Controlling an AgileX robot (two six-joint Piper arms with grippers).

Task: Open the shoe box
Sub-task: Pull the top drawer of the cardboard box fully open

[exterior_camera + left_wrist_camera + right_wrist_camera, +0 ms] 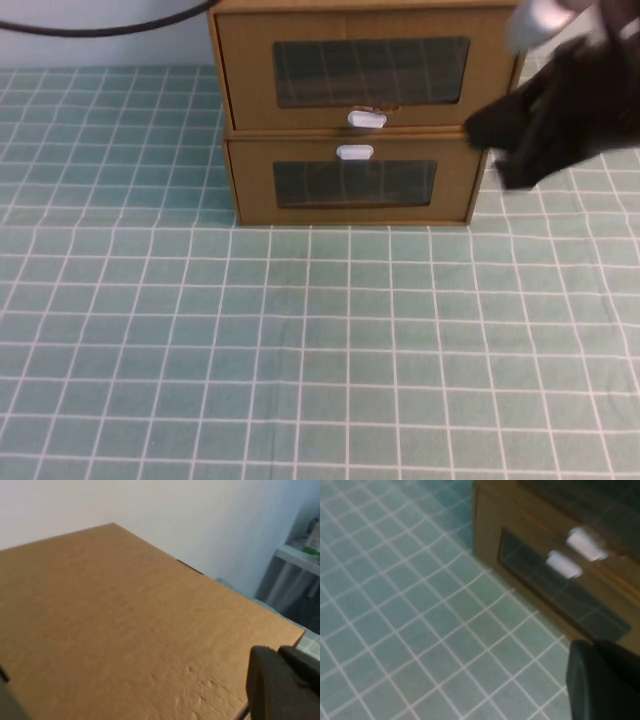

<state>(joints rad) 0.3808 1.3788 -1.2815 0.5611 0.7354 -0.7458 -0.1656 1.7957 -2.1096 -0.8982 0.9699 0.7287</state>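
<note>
high view: brown cardboard shoe box (350,190), two stacked tiers with dark windows and small white handles (355,152), sits at the far middle of the teal checked tablecloth (300,350). black right gripper (492,140), jaws together, is just beside the box's right edge; contact unclear.
left wrist view: left gripper (280,685) is above the box top near a corner; apart or together, cannot tell.
right wrist view: right gripper (602,680) over the cloth, box front near, handles apart from it.

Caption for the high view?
Right gripper beside stacked brown cardboard drawer boxes on teal checked cloth; left gripper offscreen above them.
</note>
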